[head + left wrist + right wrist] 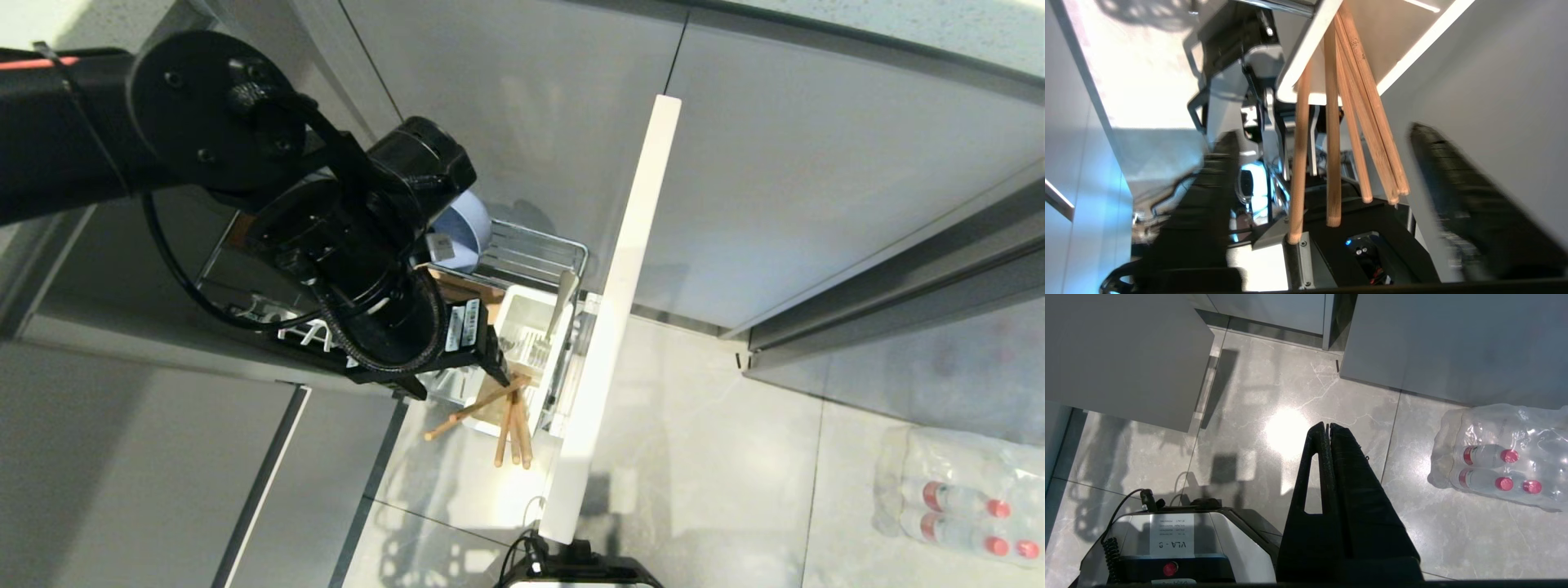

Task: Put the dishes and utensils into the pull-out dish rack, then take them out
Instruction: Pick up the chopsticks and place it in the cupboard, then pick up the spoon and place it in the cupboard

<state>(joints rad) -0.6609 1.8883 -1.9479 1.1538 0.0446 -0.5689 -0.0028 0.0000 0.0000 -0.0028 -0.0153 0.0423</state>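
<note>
The pull-out dish rack (540, 245) stands drawn out, with its pale front panel (619, 294) on edge beside it. Several wooden chopsticks (513, 418) lean out of the white caddy (522, 314), fanned apart. My left gripper (500, 374) hangs over them, open. In the left wrist view the chopsticks (1332, 163) stand between its spread fingers (1453, 183) and touch neither one. A light-blue round dish (467, 227) stands in the rack, half hidden by my arm. A slim spoon-like utensil (564, 296) leans in the caddy. My right gripper (1327, 426) is shut and empty, parked above the floor.
Grey cabinet fronts (775, 180) rise behind the rack and to its right. A shrink-wrapped pack of water bottles (963, 498) lies on the tiled floor at the right, also in the right wrist view (1498, 465). My base (1180, 543) sits below the right gripper.
</note>
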